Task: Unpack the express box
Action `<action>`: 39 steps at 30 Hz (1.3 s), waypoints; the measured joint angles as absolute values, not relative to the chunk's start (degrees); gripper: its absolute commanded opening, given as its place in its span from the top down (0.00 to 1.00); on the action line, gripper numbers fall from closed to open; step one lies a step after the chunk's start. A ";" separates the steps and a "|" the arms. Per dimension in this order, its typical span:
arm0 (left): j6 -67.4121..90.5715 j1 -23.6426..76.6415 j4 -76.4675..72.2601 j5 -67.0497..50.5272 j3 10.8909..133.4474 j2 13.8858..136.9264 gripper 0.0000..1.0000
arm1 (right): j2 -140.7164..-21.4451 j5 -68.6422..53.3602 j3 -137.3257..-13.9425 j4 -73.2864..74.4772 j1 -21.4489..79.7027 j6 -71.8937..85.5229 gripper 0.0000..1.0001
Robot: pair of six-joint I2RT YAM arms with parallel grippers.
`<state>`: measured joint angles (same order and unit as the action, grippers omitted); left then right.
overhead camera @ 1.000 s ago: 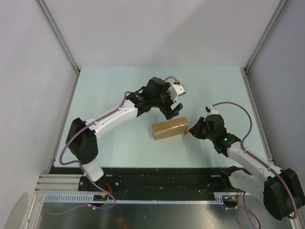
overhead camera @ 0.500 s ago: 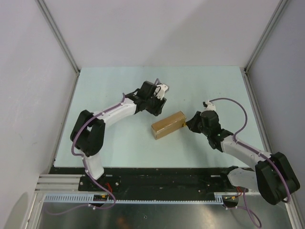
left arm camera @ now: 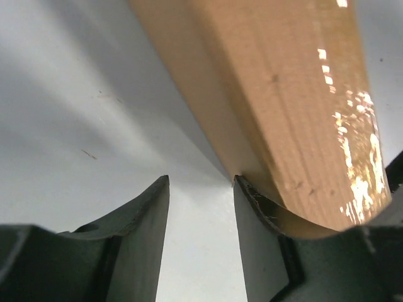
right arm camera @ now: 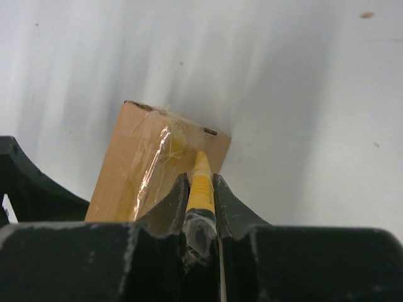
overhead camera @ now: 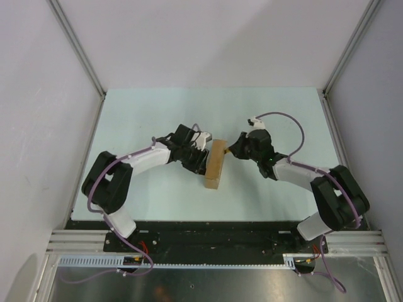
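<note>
The express box [overhead camera: 215, 165] lies on the pale green table [overhead camera: 138, 113], near its middle, between the two arms. In the top view its long side runs from the near edge toward the far edge, slightly tilted. Clear tape glints along its upper face.

The left arm is folded low. Its elbow sits out toward the left side of the table and its forearm stretches rightward, so the left gripper [overhead camera: 203, 158] arrives at the left long side of the box. In the left wrist view the two dark fingers [left arm camera: 148, 239] stand apart with only bare table between them. The box is not in that gap: it runs past the outside of one finger, and its lower edge touches that fingertip.

The right arm bends at an elbow near the right side of the table. Its forearm reaches leftward and away, low over the surface, which brings the right gripper [overhead camera: 238, 148] just beside the far end of the box. Its fingers are pressed together on a slim yellow utility knife [right arm camera: 201, 182], which points forward out of the grip. The knife tip meets the right long side of the box, near its far end.
</note>
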<state>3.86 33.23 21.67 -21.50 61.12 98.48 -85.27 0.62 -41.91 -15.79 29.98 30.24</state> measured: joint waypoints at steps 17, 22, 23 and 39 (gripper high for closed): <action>6.00 26.59 21.87 -0.62 64.93 87.13 0.00 | -90.76 -1.26 -48.40 -15.88 32.93 26.83 1.00; 5.82 22.94 20.56 0.78 78.87 89.86 0.10 | -86.63 1.50 -48.40 -10.83 31.79 25.87 1.00; 5.74 22.39 19.42 -0.38 81.76 91.22 0.12 | -84.93 2.50 -48.40 -9.28 31.86 25.58 1.00; 2.24 25.04 17.87 -24.51 93.51 111.31 0.20 | -60.18 9.08 -48.77 8.54 57.67 12.45 1.00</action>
<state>2.24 25.04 17.87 -24.51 93.51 111.31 -60.18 9.08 -48.77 8.54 57.67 12.45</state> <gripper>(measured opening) 0.808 0.160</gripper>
